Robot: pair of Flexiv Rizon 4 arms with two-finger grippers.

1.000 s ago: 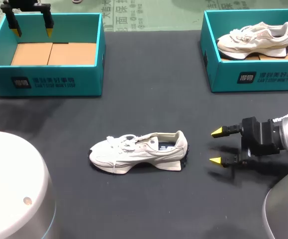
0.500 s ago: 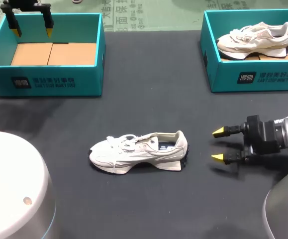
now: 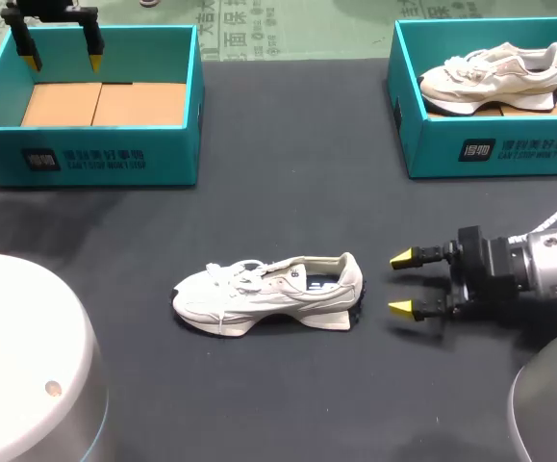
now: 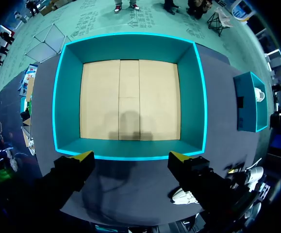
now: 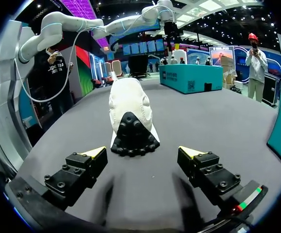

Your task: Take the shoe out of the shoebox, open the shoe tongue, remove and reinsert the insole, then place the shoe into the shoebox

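Note:
A white shoe (image 3: 270, 292) with a dark sole stands upright in the middle of the black table, toe to the left, heel to the right. My right gripper (image 3: 401, 284) stands open just right of the heel, apart from it. In the right wrist view the shoe's heel (image 5: 129, 116) lies straight ahead of the open right gripper (image 5: 142, 152). My left gripper (image 3: 60, 60) hangs open over the back left corner of the empty teal shoebox (image 3: 177, 144). From the left wrist, the box's cardboard floor (image 4: 130, 99) shows beyond the open left gripper (image 4: 131, 156).
A second teal shoebox (image 3: 490, 149) at the back right holds another white shoe (image 3: 494, 77). The table is covered in black cloth (image 3: 288, 212). White arm bases sit at the front left (image 3: 18, 366) and front right (image 3: 547, 404).
My right gripper drew back slightly to the right, then came in leftward toward the shoe's heel. The left arm and the shoe have not moved.

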